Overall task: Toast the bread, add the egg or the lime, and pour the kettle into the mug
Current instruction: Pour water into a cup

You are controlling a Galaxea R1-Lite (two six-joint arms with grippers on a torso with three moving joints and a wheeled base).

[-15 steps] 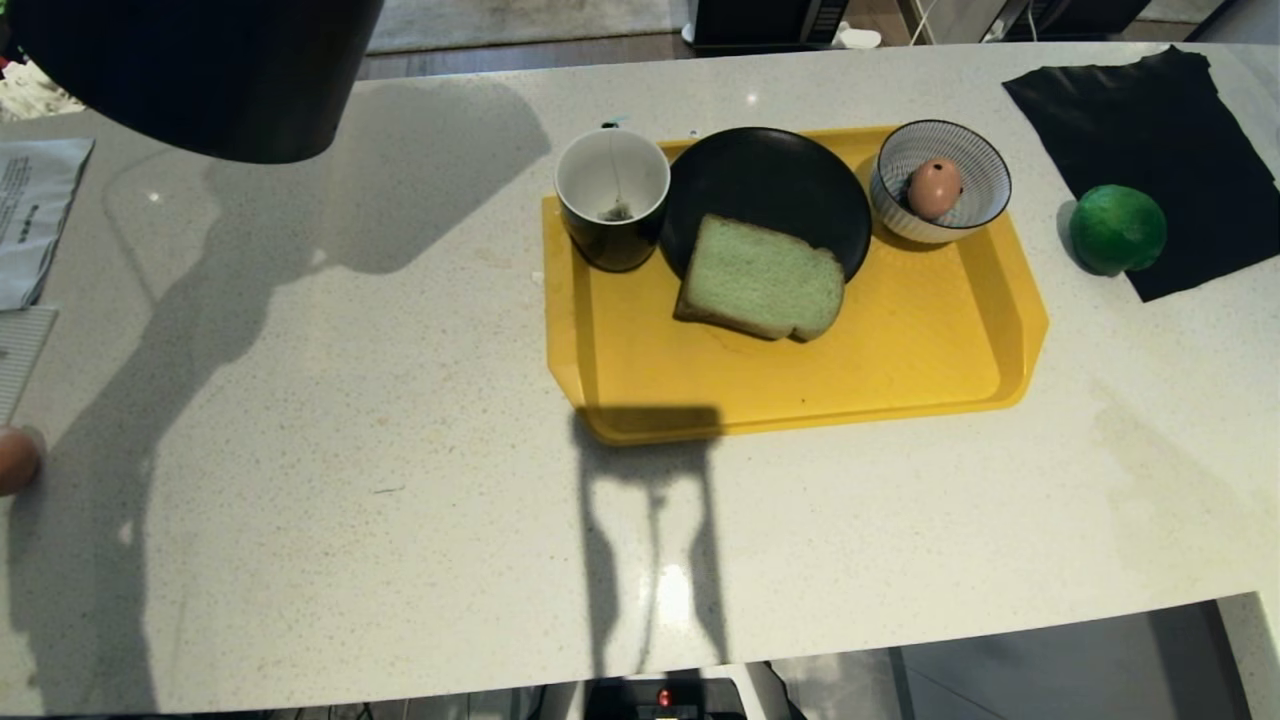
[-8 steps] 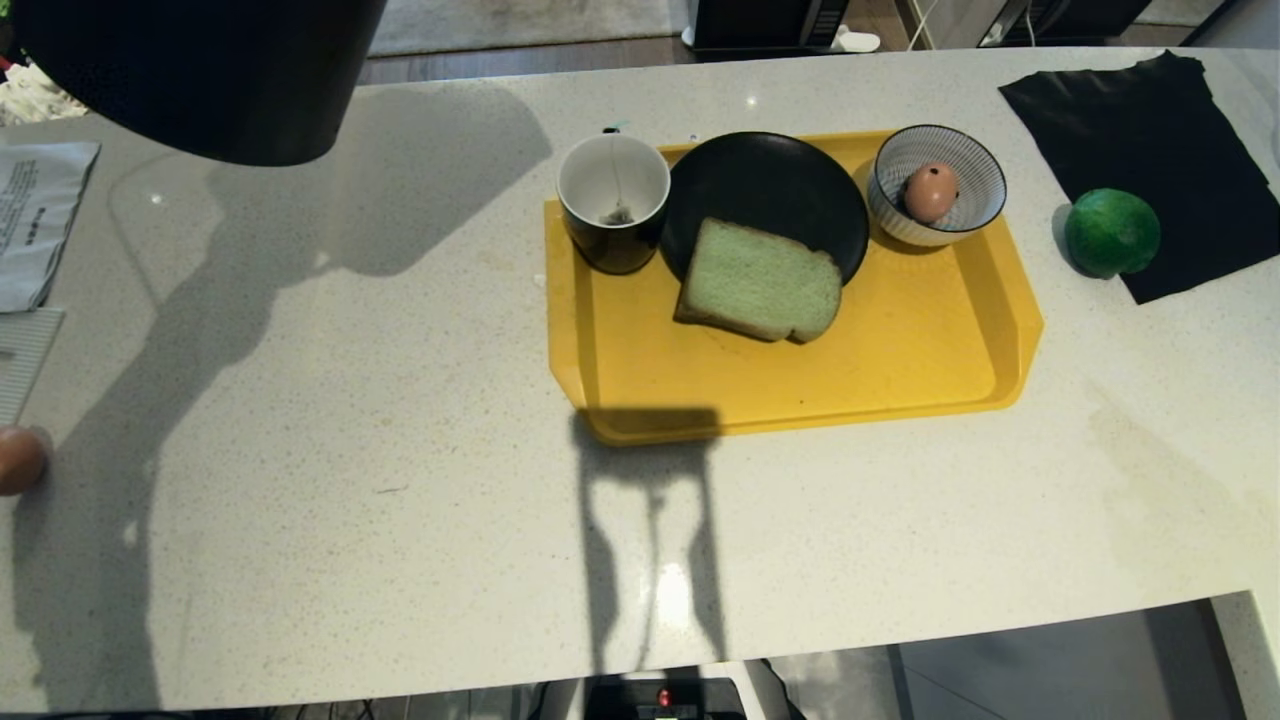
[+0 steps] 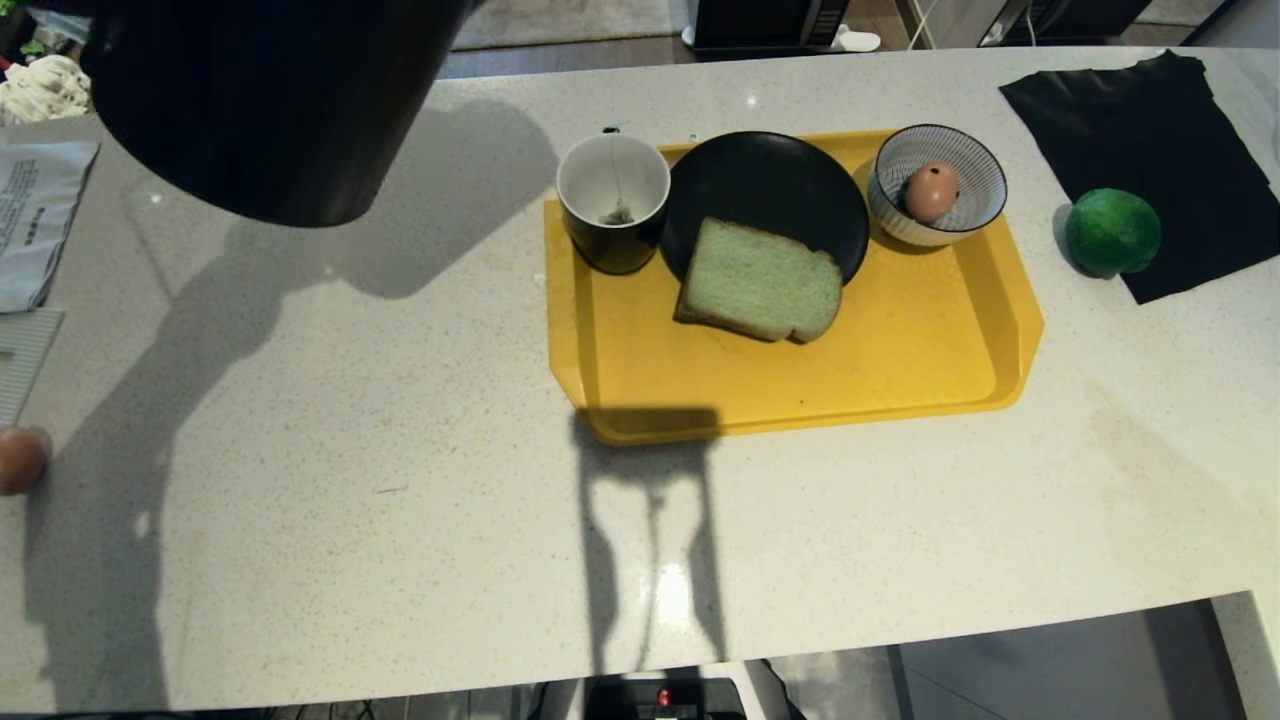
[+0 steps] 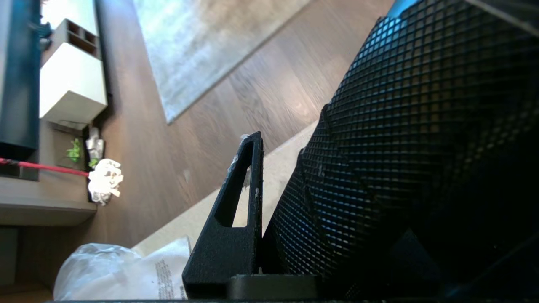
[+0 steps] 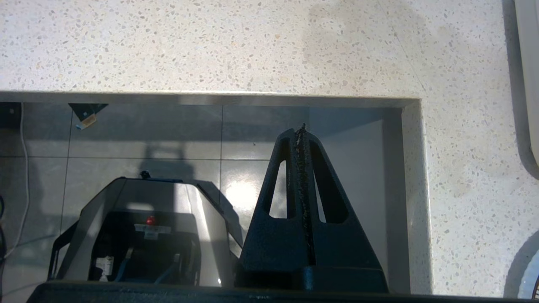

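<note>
1. Head view: we see the kettle (image 3: 270, 110) raised over the tabletop (image 3: 350, 480), the mug (image 3: 613, 200) beyond it on the yellow tray (image 3: 900, 350).
2. Our left claw (image 4: 269, 202) is clamped on the kettle.
3. Our right claw (image 5: 301, 134) hangs pressed together, apart from these, just past the near tabletop edge.

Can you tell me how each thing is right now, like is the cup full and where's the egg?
kettle: lifted off the counter, not over the mug yet.
mug: upright on the tray, tea bag inside, no water visible.
bread: half on the black plate, half on the tray.
egg: in the striped bowl.
lime: on the counter, against the black cloth.
right gripper: shut, empty.
</note>
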